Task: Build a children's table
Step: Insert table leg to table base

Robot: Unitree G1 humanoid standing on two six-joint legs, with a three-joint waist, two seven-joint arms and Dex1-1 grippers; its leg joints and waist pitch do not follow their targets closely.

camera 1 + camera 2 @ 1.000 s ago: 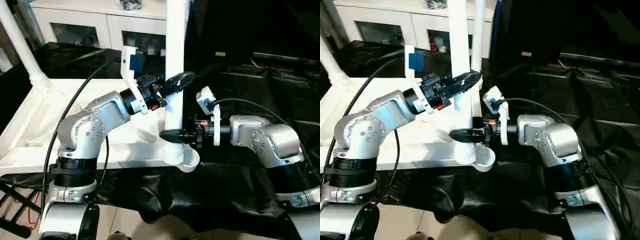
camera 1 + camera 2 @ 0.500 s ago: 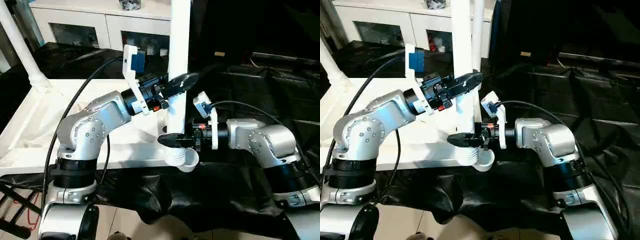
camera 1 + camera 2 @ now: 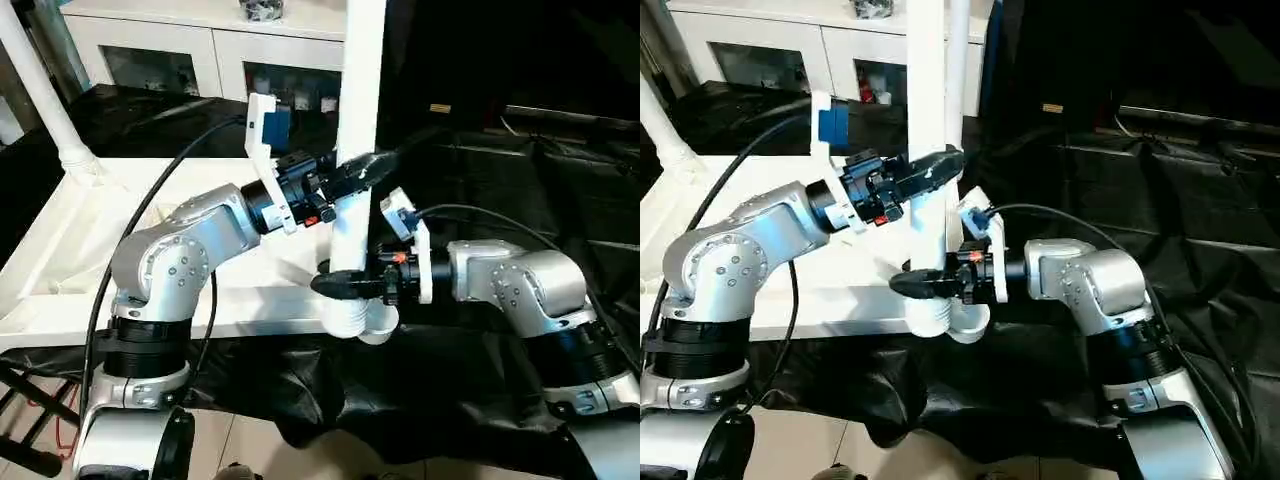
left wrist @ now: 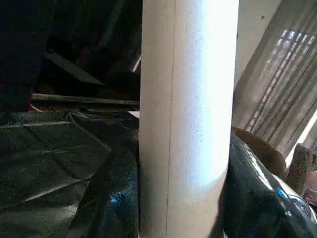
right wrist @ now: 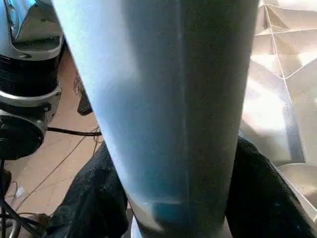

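At the near corner: both grippers on one upright leg (image 3: 357,120).
Left gripper (image 3: 362,168): clamped around the leg, higher up.
Right gripper (image 3: 335,285): has narrowed onto the leg's base, beside the tabletop (image 3: 60,230) corner socket (image 3: 378,322).
Meaning: leg braced, probably ready for seating.

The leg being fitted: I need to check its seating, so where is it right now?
In the head views the leg stands upright at the tabletop's near right corner, left gripper gripping it higher, right gripper clasping it above the corner socket.
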